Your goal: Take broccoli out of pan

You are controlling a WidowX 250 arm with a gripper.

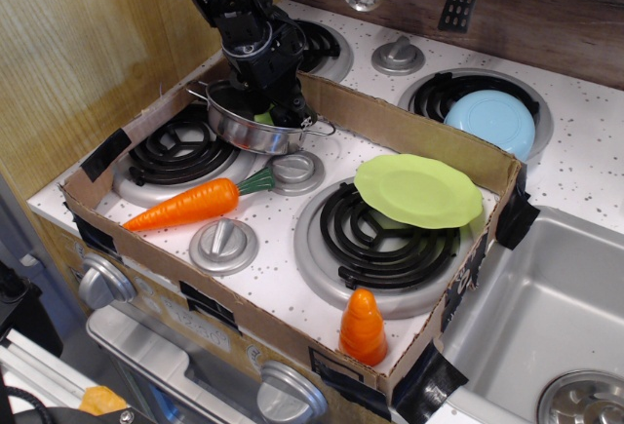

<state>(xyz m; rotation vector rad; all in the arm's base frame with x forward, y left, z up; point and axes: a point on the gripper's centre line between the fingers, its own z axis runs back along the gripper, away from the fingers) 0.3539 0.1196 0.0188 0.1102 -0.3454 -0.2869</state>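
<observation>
— Can you see the broccoli [264,117] from where you stand?

— Only a sliver. It's a bit of light yellow-green showing down inside the pan [255,129], right under the black gripper [276,108]. The arm covers most of it, so I can't make out the floret head or the stalk.

— Which way does it point, then?

— Can't tell. Too little of it shows to judge its long axis or which end is up.

— And the pan itself?

— Small, shiny steel, shallow and round, with thin wire handles sticking out at either side. It sits at the back left of the cardboard tray [409,132], on the far edge of the left coil burner [180,151], tipped a little rather than flat.

— Is the gripper holding the broccoli?

— It's reaching down into the pan, fingers right at the green piece, but whether the jaws are closed on it or just around it I can't make out; the black parts blur together there.

— What else is on the stove?

— An orange carrot [185,207] lying in front of the pan, its dark green top toward a silver knob [296,169]. A lime-green plate [417,191] rests on the right front burner, an orange cone [362,326] stands at the tray's front edge, and a light blue plate [492,120] lies on the back burner outside the tray.
</observation>
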